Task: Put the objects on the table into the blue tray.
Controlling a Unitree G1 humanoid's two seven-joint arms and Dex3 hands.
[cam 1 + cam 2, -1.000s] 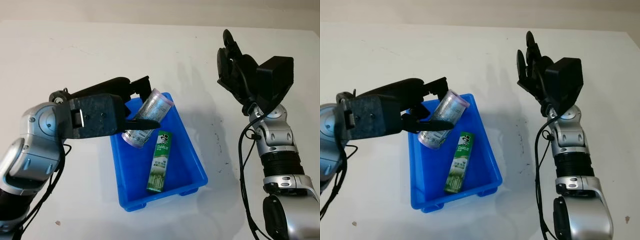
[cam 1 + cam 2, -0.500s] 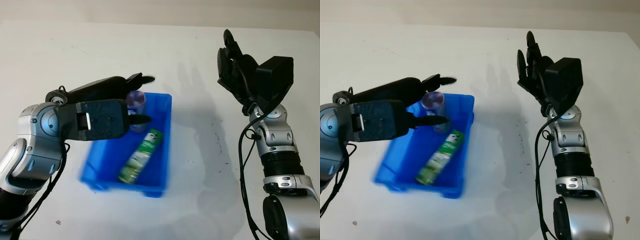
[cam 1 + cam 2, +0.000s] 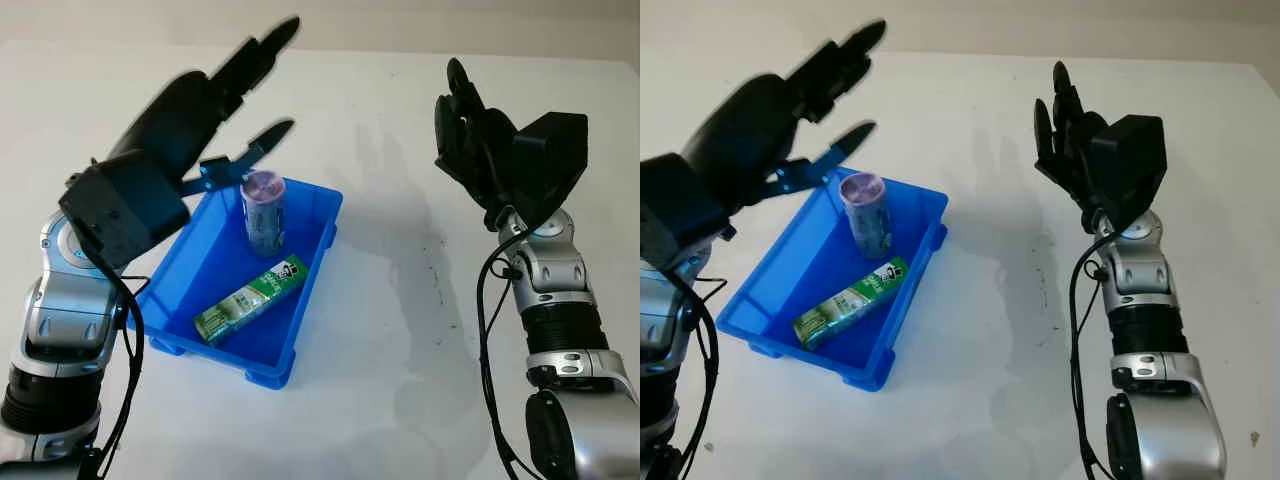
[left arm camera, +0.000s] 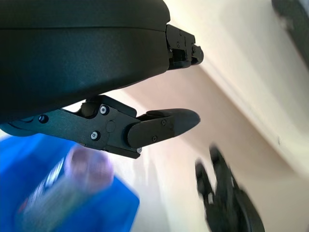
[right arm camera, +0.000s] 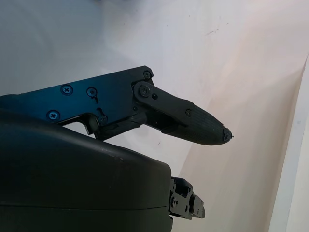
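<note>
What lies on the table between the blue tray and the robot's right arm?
Nothing: bare white table separates the blue tray from the right arm, as the left eye view shows.

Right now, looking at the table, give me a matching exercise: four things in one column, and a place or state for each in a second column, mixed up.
Column one:
1. can
2. green box
3. left hand
4. right hand

Column two:
A. lying flat on the floor of the blue tray
B. open, raised over the bare table to the tray's right
C. standing upright in the tray
D. open, raised above the tray's far left edge

Pairs: 1-C, 2-A, 3-D, 4-B
</note>
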